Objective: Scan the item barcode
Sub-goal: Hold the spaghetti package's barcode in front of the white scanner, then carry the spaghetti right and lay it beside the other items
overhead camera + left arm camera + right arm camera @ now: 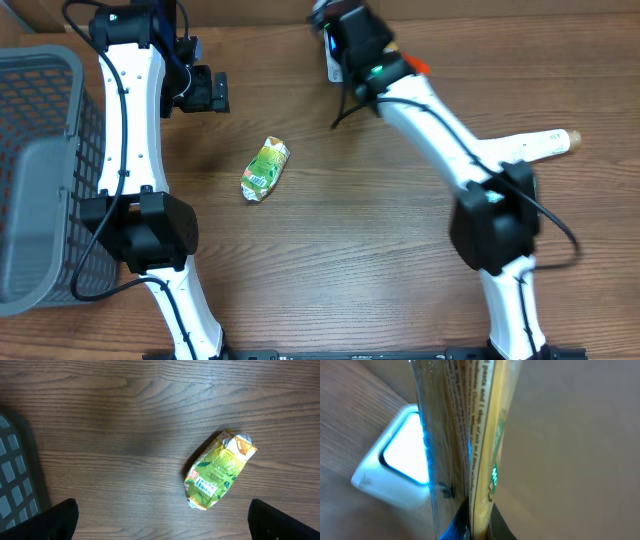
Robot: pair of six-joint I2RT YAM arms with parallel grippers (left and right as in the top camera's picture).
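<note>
My right gripper (480, 522) is shut on a thin flat packet (470, 435), which I see edge-on with printed text and clear film. The packet is held in the air above a white scanner (395, 467) whose window glows blue-white. In the overhead view the right gripper (350, 40) is at the table's far edge over the scanner (334, 66); the held packet is partly hidden there. A green crumpled packet (265, 168) lies on the wood, its barcode (204, 487) facing up. My left gripper (205, 92) hovers open above the table, its fingertips (60, 520) wide apart, the green packet (220, 470) lying ahead of them.
A grey mesh basket (40, 150) stands at the table's left edge, its corner showing in the left wrist view (15, 485). A white object with a tan tip (545, 143) lies at the right. An orange piece (418, 66) shows by the right arm.
</note>
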